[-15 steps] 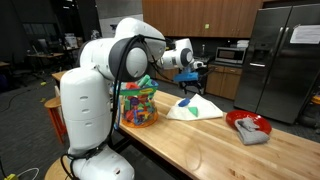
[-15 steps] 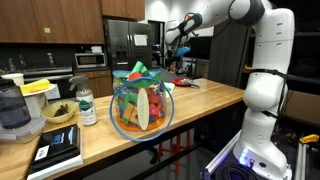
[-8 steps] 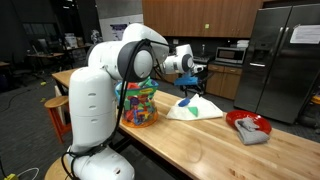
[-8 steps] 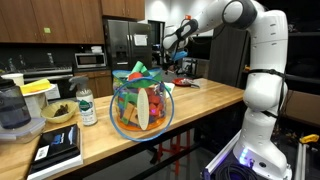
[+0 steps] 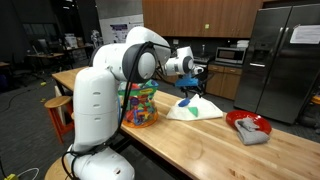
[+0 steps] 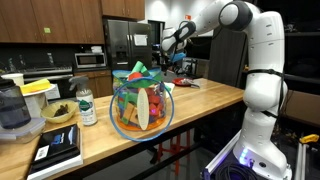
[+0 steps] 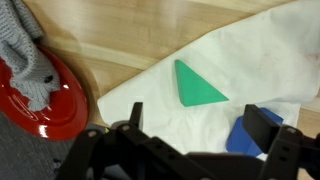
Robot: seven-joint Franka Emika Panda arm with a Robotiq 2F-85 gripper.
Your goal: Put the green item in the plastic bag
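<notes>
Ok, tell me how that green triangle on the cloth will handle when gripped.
The green item looks flat with crisp edges, so probably stiff and light, unlikely to roll. It lies flush on the white cloth, so pushing may drag the cloth, and a pinch might catch fabric.

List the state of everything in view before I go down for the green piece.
gripper: open, empty, above the white cloth.
green item: flat on the white cloth, not gripped.
blue piece: on the same cloth, apart from the green item.
plastic bag: upright, multicoloured objects inside.
red bowl: holds a grey cloth.
</notes>
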